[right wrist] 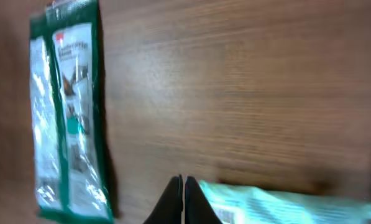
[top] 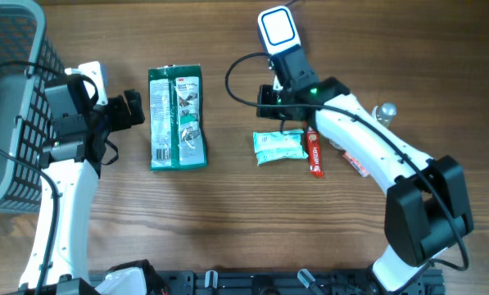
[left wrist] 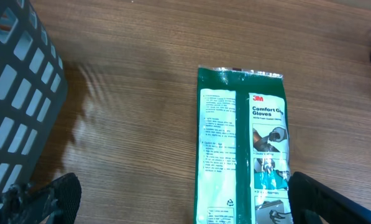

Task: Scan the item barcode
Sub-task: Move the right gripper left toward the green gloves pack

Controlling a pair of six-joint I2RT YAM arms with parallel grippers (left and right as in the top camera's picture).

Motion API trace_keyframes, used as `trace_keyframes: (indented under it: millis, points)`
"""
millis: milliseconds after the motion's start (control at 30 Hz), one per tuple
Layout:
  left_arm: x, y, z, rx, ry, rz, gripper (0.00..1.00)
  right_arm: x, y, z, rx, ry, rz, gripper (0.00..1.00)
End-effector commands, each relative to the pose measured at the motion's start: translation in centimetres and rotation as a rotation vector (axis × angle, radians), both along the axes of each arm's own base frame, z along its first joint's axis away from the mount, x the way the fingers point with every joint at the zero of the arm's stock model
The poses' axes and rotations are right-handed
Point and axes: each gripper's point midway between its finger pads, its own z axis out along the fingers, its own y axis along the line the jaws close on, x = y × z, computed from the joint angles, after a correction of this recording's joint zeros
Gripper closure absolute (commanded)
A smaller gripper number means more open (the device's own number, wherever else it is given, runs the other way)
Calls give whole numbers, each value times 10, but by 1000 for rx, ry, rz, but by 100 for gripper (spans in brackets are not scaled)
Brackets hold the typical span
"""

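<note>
1. The left gripper [top: 136, 109] is open wide. It holds nothing.
2. A green glove pack [left wrist: 241, 149] lies flat on the wooden table [top: 228, 213], just in front of this gripper. It sits more toward one finger than the other.
3. A gray basket [left wrist: 17, 93] stands off to this gripper's other side, away from the pack.
4. The right gripper [right wrist: 184, 196] is squeezed shut. Nothing is between its fingers.
5. A teal packet [right wrist: 278, 202] lies well below its tips. They do not touch.
6. A red packet [top: 314, 156] lies at the teal packet's far end, under the right arm.
7. A white scanner [top: 278, 28] with a bright face sits behind the right gripper, well apart from the packets.
</note>
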Motion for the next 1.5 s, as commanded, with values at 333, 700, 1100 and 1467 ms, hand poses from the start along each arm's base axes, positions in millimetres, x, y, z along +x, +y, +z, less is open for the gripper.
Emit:
trace_keyframes:
  millis: [333, 700, 1100, 1467]
  points:
    - [2, 1, 3, 4, -7, -4, 0, -63, -10, -85, -154, 200, -267, 96]
    - [2, 1, 3, 4, -7, -4, 0, -81, -14, -49, -198, 178, 32, 95]
    - [2, 1, 3, 4, -7, -4, 0, -52, 45, -55, -111, -31, 103, 95]
    - [2, 1, 3, 4, -7, -4, 0, -52, -48, -88, -491, 37, -50, 95]
